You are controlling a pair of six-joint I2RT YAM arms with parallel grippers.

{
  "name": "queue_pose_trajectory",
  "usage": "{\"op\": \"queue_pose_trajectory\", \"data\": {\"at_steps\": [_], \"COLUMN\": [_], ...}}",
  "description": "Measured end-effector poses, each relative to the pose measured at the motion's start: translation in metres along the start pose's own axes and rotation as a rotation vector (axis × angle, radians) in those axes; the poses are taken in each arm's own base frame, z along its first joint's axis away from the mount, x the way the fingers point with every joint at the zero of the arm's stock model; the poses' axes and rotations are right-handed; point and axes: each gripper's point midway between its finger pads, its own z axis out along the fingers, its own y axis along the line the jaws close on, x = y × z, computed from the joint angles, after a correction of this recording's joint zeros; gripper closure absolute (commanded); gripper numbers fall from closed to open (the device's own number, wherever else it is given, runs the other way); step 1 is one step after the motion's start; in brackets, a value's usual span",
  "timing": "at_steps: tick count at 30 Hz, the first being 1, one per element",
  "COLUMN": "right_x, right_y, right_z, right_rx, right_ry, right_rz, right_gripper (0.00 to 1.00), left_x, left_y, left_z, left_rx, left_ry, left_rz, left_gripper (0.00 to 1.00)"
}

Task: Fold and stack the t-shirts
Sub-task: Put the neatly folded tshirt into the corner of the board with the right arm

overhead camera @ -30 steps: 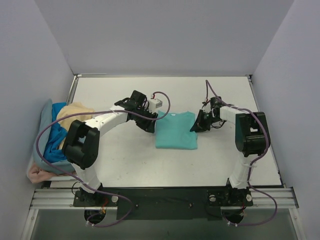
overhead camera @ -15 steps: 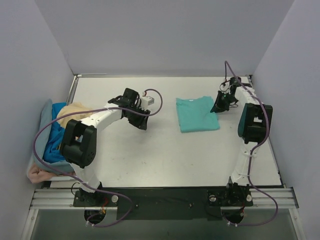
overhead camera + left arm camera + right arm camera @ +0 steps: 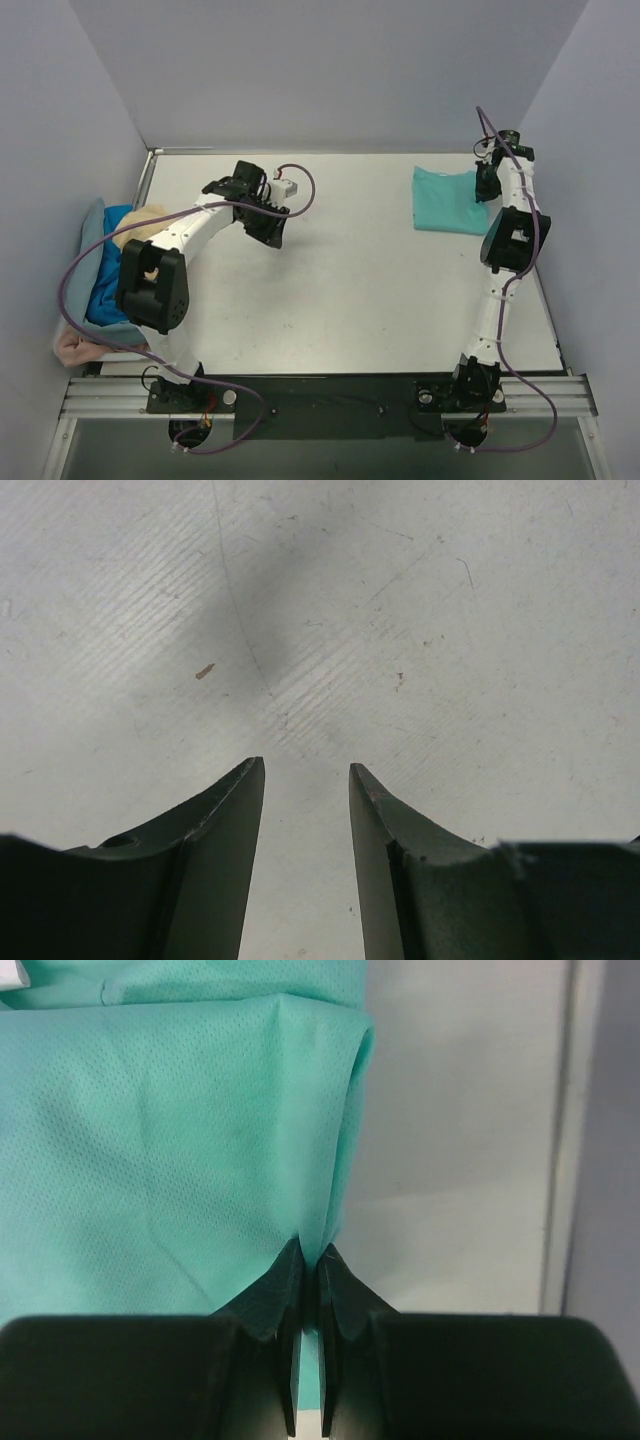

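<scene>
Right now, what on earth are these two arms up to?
They are working on folding and stacking t-shirts. The right tool is shut on the edge of a folded teal-green t-shirt, which lies at the far right corner of the table. The left tool is open over bare tabletop, holding nothing. A heap of other t-shirts, not yet folded, sits at the table's left edge.

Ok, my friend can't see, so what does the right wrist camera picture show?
The right claw is pinched shut on the edge of a folded teal-green t-shirt, seen close up. The shirt lies on a white table, which shows at the right.
</scene>
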Motion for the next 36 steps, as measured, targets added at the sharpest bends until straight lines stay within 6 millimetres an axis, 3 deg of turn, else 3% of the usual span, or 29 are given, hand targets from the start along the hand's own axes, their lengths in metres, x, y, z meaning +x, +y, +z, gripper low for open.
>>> {"op": "queue_pose_trajectory", "data": {"at_steps": [10, 15, 16, 17, 18, 19, 21, 27, 29, 32, 36], "right_x": [-0.024, -0.042, -0.045, -0.048, -0.05, -0.051, -0.054, -0.042, -0.037, -0.042, -0.041], "right_y": [-0.078, -0.087, -0.087, -0.085, -0.084, -0.083, -0.081, -0.074, -0.066, -0.047, -0.011], "right_z": [-0.001, -0.001, -0.002, -0.002, -0.002, -0.002, -0.002, -0.005, -0.018, -0.055, -0.132], "right_rx": [0.124, 0.143, 0.143, 0.144, 0.143, 0.145, 0.152, 0.204, 0.22, 0.238, 0.221], "right_ry": [-0.124, -0.199, -0.21, -0.219, -0.227, -0.233, -0.239, -0.212, -0.204, -0.241, -0.363], "right_rz": [0.032, 0.029, 0.028, 0.026, 0.027, 0.029, 0.031, 0.007, -0.008, -0.034, -0.049], "right_gripper": [1.0, 0.98, 0.82, 0.72, 0.55, 0.26, 0.04, 0.0, 0.0, 0.0, 0.0], "left_x": [0.001, 0.001, 0.0, -0.001, 0.0, 0.0, 0.001, 0.001, 0.001, -0.001, 0.0], "left_y": [0.012, 0.016, 0.016, 0.017, 0.017, 0.017, 0.017, 0.017, 0.017, 0.016, 0.01], "left_z": [-0.003, -0.004, -0.004, -0.005, -0.005, -0.005, -0.005, -0.005, -0.005, -0.008, -0.024], "left_rx": [-0.031, -0.044, -0.047, -0.05, -0.051, -0.052, -0.052, -0.051, -0.05, -0.052, -0.061], "left_ry": [0.048, 0.063, 0.062, 0.062, 0.063, 0.064, 0.067, 0.068, 0.068, 0.06, 0.023], "left_rz": [0.015, 0.03, 0.034, 0.037, 0.039, 0.04, 0.04, 0.042, 0.041, 0.044, 0.056], "left_gripper": [0.5, 0.5, 0.5, 0.5, 0.5, 0.5, 0.5, 0.5, 0.5, 0.5, 0.5]}}
